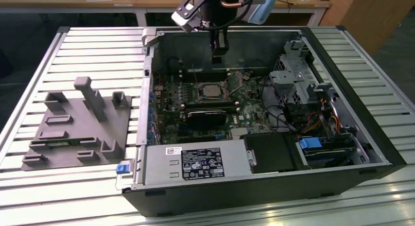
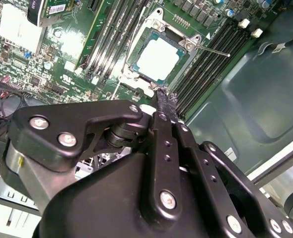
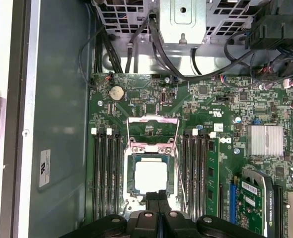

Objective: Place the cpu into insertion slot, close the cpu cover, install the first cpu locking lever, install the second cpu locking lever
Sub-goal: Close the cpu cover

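One cpu [image 3: 150,177], a square chip with a pale silver top, sits in the single insertion slot [image 3: 130,173]. The one cpu cover [image 3: 153,119], a thin metal frame, seems swung open beyond it. In the exterior view the gripper [image 1: 219,53], its two fingers pressed together on nothing, hangs at the cpu's 12 o'clock.

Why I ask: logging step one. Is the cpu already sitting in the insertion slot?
Yes, in the first wrist view the cpu lies flat inside the insertion slot, its pale metal top facing up.
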You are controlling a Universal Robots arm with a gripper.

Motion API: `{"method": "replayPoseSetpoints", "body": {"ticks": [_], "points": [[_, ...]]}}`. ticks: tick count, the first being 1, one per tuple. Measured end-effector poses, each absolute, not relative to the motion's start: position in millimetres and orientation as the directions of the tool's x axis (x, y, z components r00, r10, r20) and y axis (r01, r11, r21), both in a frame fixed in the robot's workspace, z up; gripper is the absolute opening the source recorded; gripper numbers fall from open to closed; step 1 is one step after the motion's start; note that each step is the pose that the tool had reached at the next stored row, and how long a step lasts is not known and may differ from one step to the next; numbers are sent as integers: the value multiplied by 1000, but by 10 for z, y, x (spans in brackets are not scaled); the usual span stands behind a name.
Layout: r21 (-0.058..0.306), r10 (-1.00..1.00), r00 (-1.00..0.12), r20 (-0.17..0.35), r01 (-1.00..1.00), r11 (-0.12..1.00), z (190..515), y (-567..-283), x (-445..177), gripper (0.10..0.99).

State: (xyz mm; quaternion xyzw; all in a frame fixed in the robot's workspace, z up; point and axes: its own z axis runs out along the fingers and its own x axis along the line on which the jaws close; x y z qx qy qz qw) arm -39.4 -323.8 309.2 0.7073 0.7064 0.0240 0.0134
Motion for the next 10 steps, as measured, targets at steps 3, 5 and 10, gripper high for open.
{"method": "replayPoseSetpoints", "body": {"ticks": [3, 5, 10], "points": [[53, 1000, 1, 15, 999, -2, 3067, -3238, -393, 106], [53, 1000, 1, 15, 999, -2, 3055, -3238, -394, 106], [53, 1000, 1, 15, 999, -2, 3032, -3238, -394, 106]]}}
